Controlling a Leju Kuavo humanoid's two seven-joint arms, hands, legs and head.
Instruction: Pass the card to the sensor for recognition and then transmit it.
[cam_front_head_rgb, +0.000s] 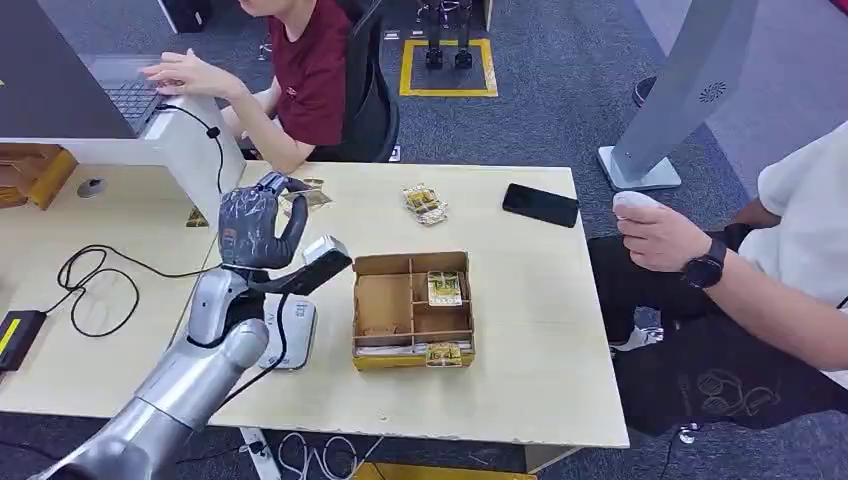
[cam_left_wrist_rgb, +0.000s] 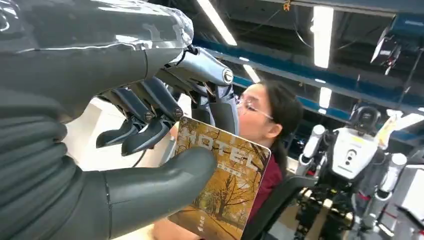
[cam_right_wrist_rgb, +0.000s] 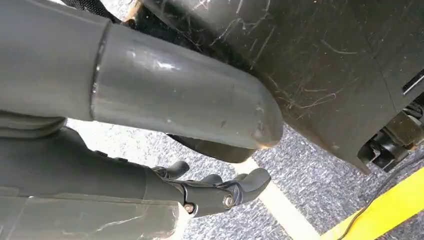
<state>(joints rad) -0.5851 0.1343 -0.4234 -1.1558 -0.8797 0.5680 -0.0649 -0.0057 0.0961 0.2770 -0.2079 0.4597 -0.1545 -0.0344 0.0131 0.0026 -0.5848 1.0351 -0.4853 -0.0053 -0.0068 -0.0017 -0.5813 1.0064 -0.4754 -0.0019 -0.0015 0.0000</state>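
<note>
My left hand (cam_left_wrist_rgb: 150, 125) pinches one card (cam_left_wrist_rgb: 225, 185); right hand (cam_right_wrist_rgb: 220, 192) empty, fingers apart. One box (cam_front_head_rgb: 412, 305): two cards inside.

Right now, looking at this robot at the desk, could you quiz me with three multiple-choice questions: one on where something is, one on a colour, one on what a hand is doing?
1. Where does the black phone lie?
A. in the cardboard box
B. on the table, towards the far right corner
C. on the floor

2. What colour is the shirt of the person at the laptop?
A. dark red
B. white
C. green

3. What is the left hand doing?
A. resting flat on the table
B. holding a card
C. hanging with nothing in it

Answers: 1 B, the phone lies flat on the table top. 2 A, the shirt is maroon. 3 B, the thumb presses the card printed HOTEL.
</note>
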